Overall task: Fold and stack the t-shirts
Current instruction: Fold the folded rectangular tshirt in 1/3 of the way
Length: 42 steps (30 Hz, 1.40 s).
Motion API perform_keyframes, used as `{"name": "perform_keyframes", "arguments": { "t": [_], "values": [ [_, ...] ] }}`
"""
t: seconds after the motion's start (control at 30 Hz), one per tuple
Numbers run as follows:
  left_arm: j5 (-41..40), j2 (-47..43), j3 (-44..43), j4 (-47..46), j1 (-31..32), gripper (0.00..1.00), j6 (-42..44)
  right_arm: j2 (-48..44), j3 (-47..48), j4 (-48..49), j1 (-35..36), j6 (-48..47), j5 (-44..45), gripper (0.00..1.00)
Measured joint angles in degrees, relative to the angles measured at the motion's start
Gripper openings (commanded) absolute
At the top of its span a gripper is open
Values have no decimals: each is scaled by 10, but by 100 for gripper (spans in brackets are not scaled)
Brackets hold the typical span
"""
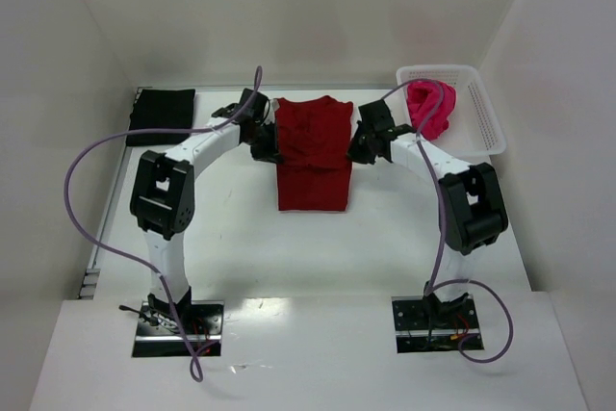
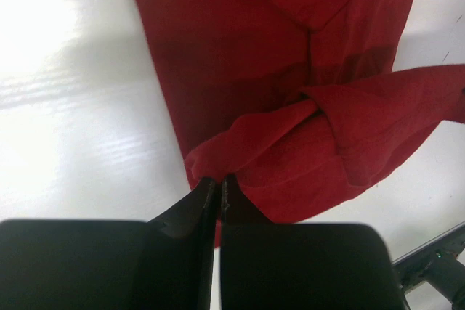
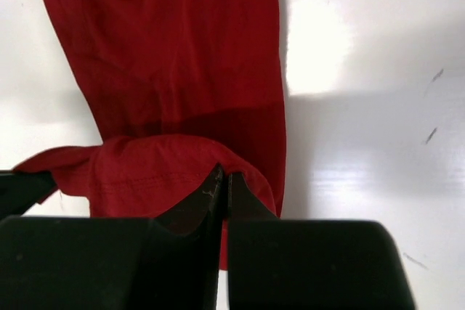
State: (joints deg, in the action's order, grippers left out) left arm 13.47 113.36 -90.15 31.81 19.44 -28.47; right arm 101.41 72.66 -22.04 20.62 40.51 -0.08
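The dark crimson t-shirt [image 1: 313,156] lies lengthwise in the middle of the table, its middle lifted. My left gripper [image 1: 265,146] is shut on a bunched fold at the shirt's left edge [image 2: 269,70], with the fingertips pinching cloth [image 2: 219,181]. My right gripper [image 1: 358,149] is shut on the raised fold at the right edge [image 3: 182,56], and red cloth is clamped at its tips [image 3: 227,173]. A black t-shirt [image 1: 162,110] lies folded flat at the far left. The magenta-pink t-shirt [image 1: 430,108] sits crumpled in the basket.
The white lattice basket [image 1: 486,113] stands at the far right corner. White walls close in the table on the left, back and right. Purple cables loop from both arms [image 1: 87,190].
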Motion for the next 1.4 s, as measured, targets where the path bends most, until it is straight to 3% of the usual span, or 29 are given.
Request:
{"name": "perform_keyframes", "arguments": {
  "t": [0.13, 0.23, 0.27, 0.3, 0.37, 0.5, 0.53, 0.6, 0.63, 0.77, 0.83, 0.87, 0.97, 1.0, 1.07, 1.1, 1.2, 1.27, 1.4],
  "values": [
    [9, 37, -36, 4, -4, 2, 11, 36, 34, 1, -8, -9, -2, 3],
    [10, 52, -45, 3, -9, 9, 15, 62, 52, 9, -8, -14, -6, 3],
    [11, 55, -45, 5, -10, 16, 16, 68, 54, 10, -8, -15, -8, 5],
    [12, 58, -45, 5, -12, 33, 16, 76, 58, 11, -8, -15, -10, 8],
    [14, 65, -48, 7, -17, 44, 20, 89, 62, 15, -8, -17, -14, 11],
    [17, 70, -49, 4, -27, 53, 18, 108, 64, 17, -8, -19, -21, 29],
    [17, 71, -49, 2, -30, 55, 19, 109, 64, 17, -8, -19, -22, 47],
    [18, 71, -53, -1, -35, 64, 23, 109, 64, 20, -8, -18, -22, 65],
    [18, 73, -59, 0, -38, 67, 26, 109, 65, 21, -8, -17, -22, 82],
    [21, 77, -84, -3, -49, 78, 30, 109, 77, 23, -8, -21, -19, 97],
    [24, 77, -91, -7, -54, 81, 31, 109, 88, 24, -10, -22, -14, 100],
    [25, 77, -91, -8, -56, 86, 31, 109, 93, 24, -10, -23, -11, 100],
    [30, 75, -90, -8, -60, 87, 37, 103, 100, 31, -13, -27, -4, 97],
    [34, 71, -86, -8, -62, 87, 42, 98, 99, 32, -14, -29, -3, 83],
    [48, 56, -69, -11, -63, 83, 44, 80, 96, 37, -17, -35, -1, 65],
    [58, 46, -59, -13, -63, 79, 45, 69, 92, 40, -18, -36, -2, 39],
    [89, 20, -38, -22, -63, 49, 45, 30, 81, 57, -19, -40, -10, 13],
    [104, 11, -33, -30, -59, 34, 48, 13, 69, 69, -19, -41, -16, 8],
    [117, 11, -32, -40, -52, 19, 61, 12, 43, 89, -19, -42, -40, 6]
  ]
}}
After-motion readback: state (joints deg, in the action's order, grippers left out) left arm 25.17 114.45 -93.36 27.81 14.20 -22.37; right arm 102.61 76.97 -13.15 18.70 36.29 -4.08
